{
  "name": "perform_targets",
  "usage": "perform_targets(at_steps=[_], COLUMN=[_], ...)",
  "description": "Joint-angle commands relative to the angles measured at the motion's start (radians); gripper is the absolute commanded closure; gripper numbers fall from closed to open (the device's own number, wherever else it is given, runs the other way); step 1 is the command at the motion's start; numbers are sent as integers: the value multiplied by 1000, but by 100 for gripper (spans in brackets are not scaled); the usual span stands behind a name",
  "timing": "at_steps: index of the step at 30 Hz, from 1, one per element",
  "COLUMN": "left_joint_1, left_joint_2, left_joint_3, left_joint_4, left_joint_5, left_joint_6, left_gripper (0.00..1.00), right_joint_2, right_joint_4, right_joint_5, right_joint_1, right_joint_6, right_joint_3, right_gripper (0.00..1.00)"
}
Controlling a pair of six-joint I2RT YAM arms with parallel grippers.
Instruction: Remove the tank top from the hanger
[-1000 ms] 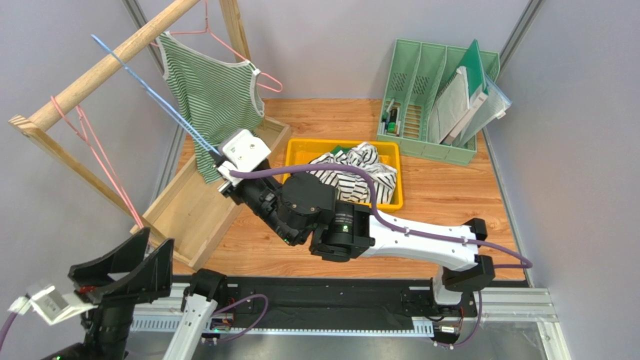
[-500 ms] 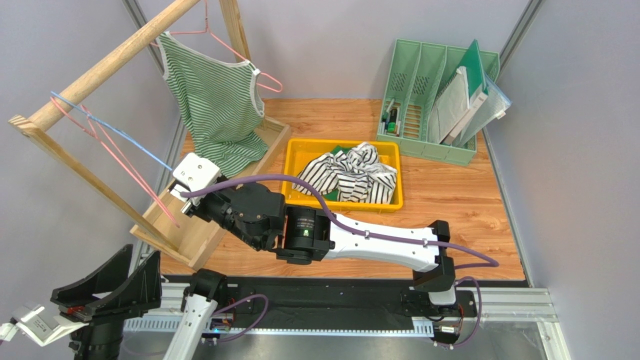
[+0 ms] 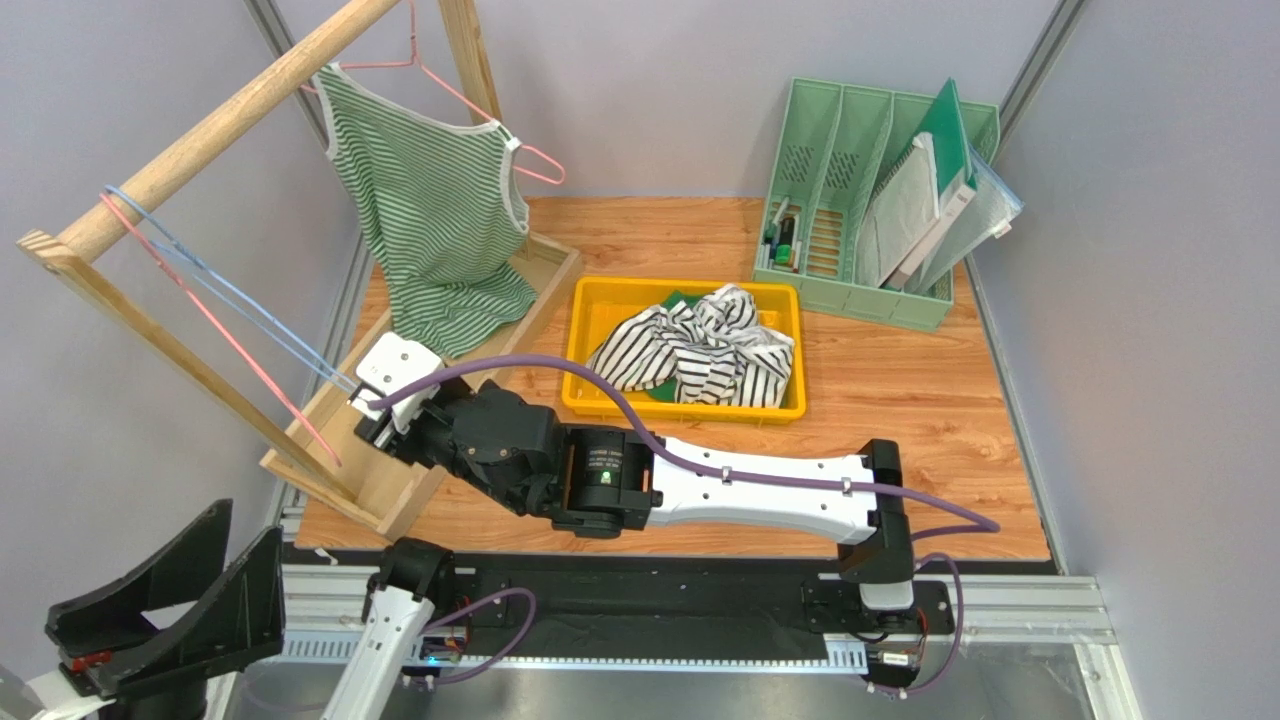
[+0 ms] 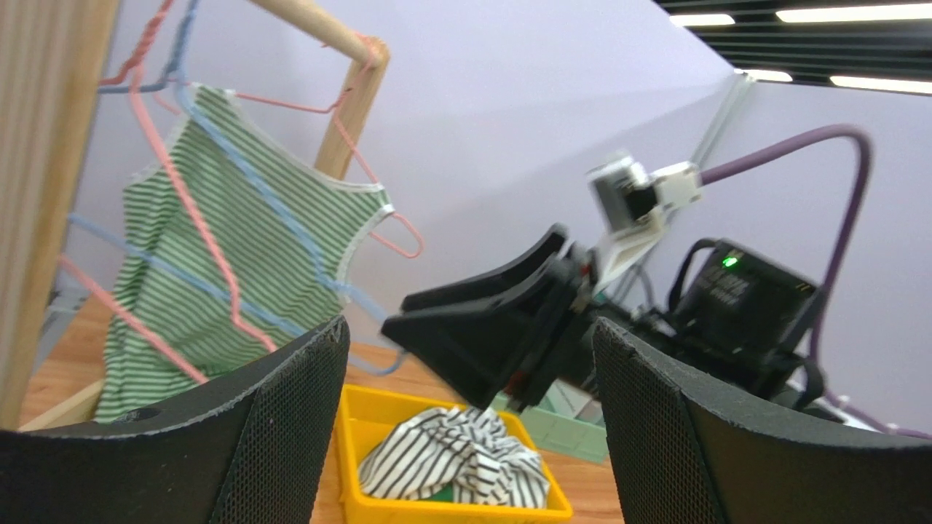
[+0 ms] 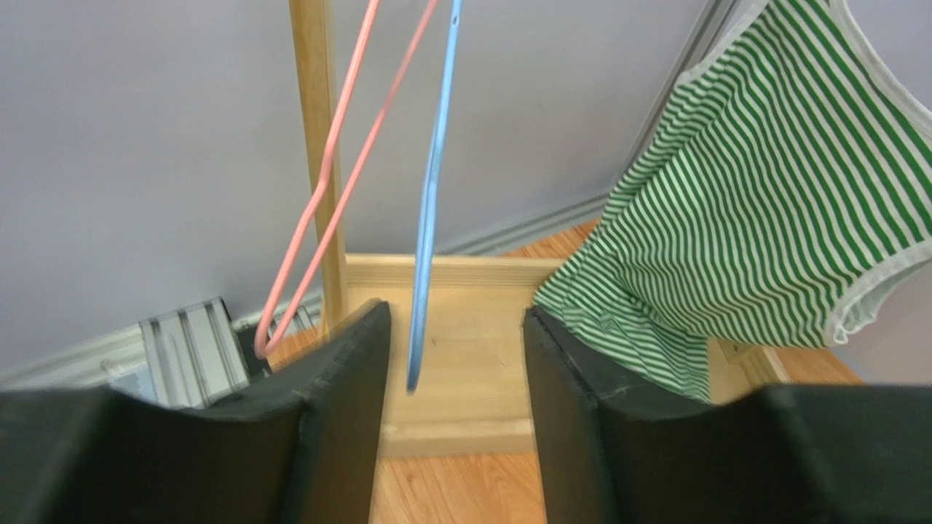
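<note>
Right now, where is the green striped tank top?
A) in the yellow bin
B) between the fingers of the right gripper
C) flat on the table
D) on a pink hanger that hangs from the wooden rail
D: the tank top hangs on the pink hanger, which is hooked over the wooden rail.

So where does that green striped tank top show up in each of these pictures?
Top external: tank top at upper left, hanging from the rail.
Left wrist: tank top on the left side.
Right wrist: tank top along the right edge.
Shared landmark: the wooden rack, seen in all three.
</note>
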Motion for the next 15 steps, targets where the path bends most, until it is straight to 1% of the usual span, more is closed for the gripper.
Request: perform_targets(at_steps=[1, 2, 3, 4, 5, 6, 7, 8, 9, 11, 13, 14, 15], left_joint_1=[0, -2, 0, 0, 0, 0, 0, 0, 0, 0, 0, 0, 0], left_joint_2=[196, 268, 305, 338, 408, 440, 474, 540, 572, 666, 730, 797, 833], left_joint_3=[68, 90, 136, 154, 167, 193, 205, 217, 237, 254, 289, 303, 338], left_joint_4=[83, 83, 83, 92, 101, 110, 127, 138, 150, 184, 202, 203, 199], left_joint_5=[146, 167, 210, 232, 253, 291, 309, 328, 356, 362, 332, 309, 254], left_joint_6=[-30, -25, -18, -11, -5, 4, 6, 9, 7, 10, 15, 13, 18], left_gripper=[14, 14, 14, 14, 14, 14, 14, 14, 14, 14, 14, 14, 14], right_joint_2=[-84, -105, -116, -127, -159, -174, -194, -214, -258, -305, -384, -415, -444], right_joint_4=[-5, -6, -6, -8, -8, -8, -6, -6, -6, -5, -6, -8, -9], right_joint_5=[18, 23, 24, 21, 17, 17, 14, 11, 9, 20, 43, 49, 73], right_joint_1=[2, 2, 2, 2, 4, 2, 2, 4, 2, 2, 2, 1, 1], right_joint_6=[47, 58, 61, 64, 70, 74, 80, 83, 89, 100, 118, 126, 144], right_joint_3=[-47, -60, -96, -111, -134, -175, -205, -231, -257, -349, -454, -497, -533], right_gripper=[42, 40, 29, 23, 21, 10, 7, 6, 3, 2, 2, 1, 1])
